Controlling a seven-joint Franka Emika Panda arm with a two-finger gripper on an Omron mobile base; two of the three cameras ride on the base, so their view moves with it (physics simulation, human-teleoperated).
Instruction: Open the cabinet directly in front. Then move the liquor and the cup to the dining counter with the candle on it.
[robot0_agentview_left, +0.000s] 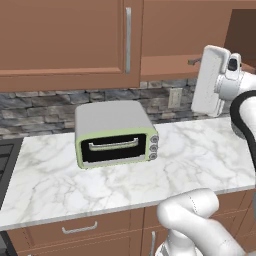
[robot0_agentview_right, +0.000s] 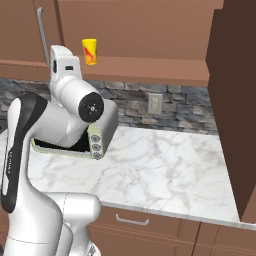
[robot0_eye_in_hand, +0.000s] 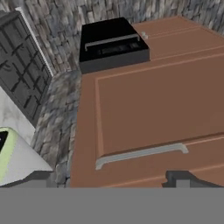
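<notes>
The brown cabinet has its left door shut, with a silver bar handle. Its right door is swung open. On the cabinet's bottom shelf stands the yellow cup with its red mark. My gripper is open and empty. Its fingertips are spread wide just short of the left door's handle. The white hand hangs in front of the open half of the cabinet. The liquor is hidden. The dining counter and the candle are out of view.
A green-trimmed toaster oven sits on the marble counter under the cabinet. A stone backsplash with a wall outlet runs behind it. A stovetop lies at the far left, with drawers below the counter.
</notes>
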